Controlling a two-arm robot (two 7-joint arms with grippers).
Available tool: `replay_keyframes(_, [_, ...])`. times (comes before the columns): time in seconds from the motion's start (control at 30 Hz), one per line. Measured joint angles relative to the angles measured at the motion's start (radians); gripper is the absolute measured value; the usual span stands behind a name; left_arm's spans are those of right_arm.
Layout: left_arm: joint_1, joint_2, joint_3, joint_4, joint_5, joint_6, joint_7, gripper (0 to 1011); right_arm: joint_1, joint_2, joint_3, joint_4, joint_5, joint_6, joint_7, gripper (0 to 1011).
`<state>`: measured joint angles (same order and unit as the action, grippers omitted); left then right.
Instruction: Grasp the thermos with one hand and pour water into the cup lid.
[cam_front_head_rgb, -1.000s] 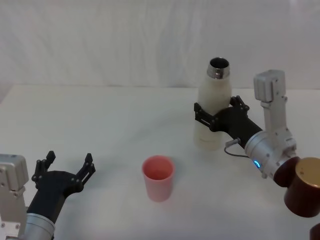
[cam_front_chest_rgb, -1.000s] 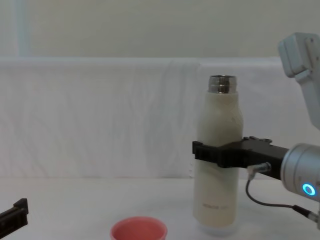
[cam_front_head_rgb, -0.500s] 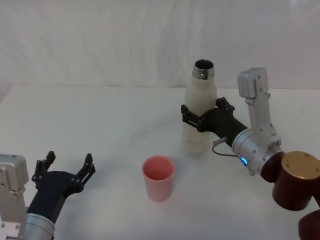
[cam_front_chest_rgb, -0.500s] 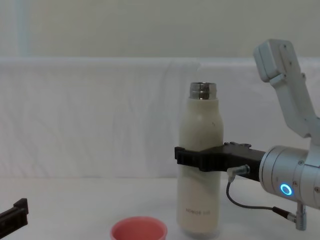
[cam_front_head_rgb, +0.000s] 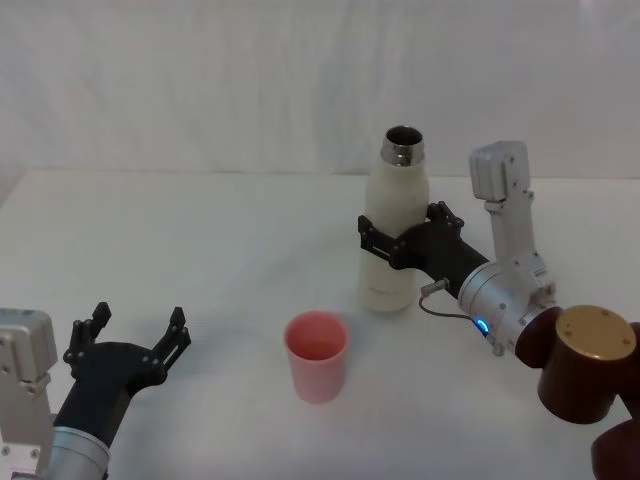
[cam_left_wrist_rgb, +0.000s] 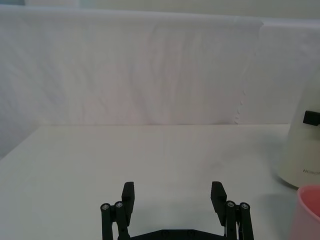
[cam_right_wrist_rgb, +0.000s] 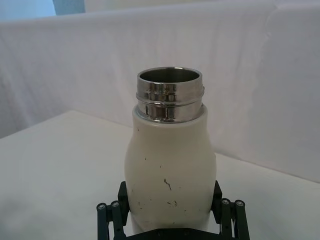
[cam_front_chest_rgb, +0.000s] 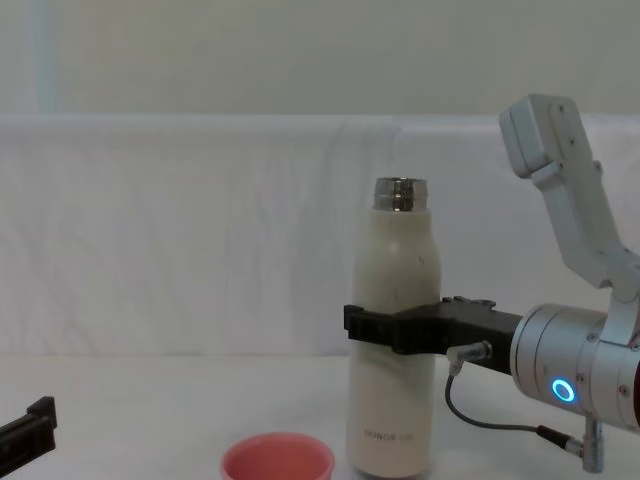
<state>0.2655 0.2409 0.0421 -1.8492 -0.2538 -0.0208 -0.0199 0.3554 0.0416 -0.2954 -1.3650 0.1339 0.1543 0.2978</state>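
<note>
White table (cam_front_head_rgb: 200, 240) spread across the foreground, white draped cloth backdrop (cam_front_chest_rgb: 200, 230) hung behind its far edge, creased in soft vertical folds

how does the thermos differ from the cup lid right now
The thermos is tall, cream-white and narrow-necked; the cup lid is short, pink and wide-rimmed. The thermos is clamped in the right end effector; the cup lid stands free. Both are upright and open-topped.
</note>
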Motion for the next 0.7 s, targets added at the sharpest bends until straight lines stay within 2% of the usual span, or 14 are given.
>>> replay_keyframes(0.7, [0.0, 0.0, 0.0, 0.0, 0.0, 0.0, 0.0, 1001, 0.012, 0.036, -0.043, 0.015, 0.041, -0.002, -0.019, 957])
